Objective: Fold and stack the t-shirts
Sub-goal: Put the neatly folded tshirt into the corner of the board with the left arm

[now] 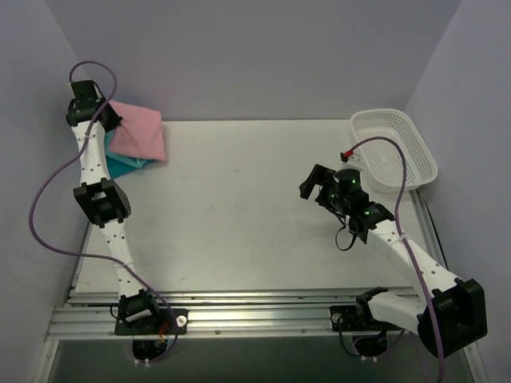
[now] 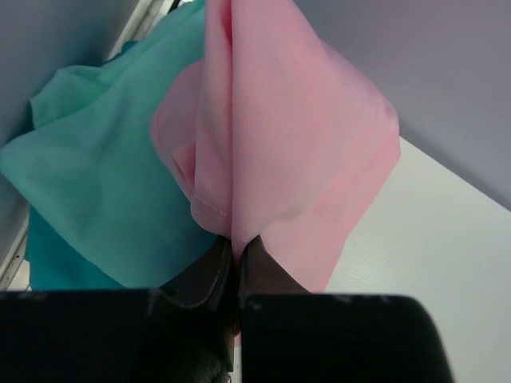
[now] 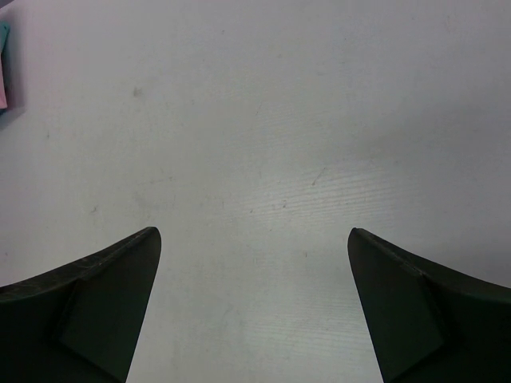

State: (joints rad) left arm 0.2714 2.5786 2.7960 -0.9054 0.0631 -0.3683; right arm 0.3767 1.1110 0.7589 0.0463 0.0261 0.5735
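Left tool [image 2: 237,254] clamped on pink t-shirt [image 1: 137,132] at 10 o'clock of desk [image 1: 239,215] over teal t-shirt [image 1: 128,165], right tool [image 1: 322,182] spread apart near 3 o'clock holding nothing; best to lower pink flat, edges matched to teal, then release

Far left: a plain light pink t-shirt [image 1: 137,132], a plain teal t-shirt [image 2: 88,175], and possibly a bluer t-shirt [image 2: 60,267] under it. Far right, a white mesh basket [image 1: 395,148]; the table [image 1: 239,223] is white.
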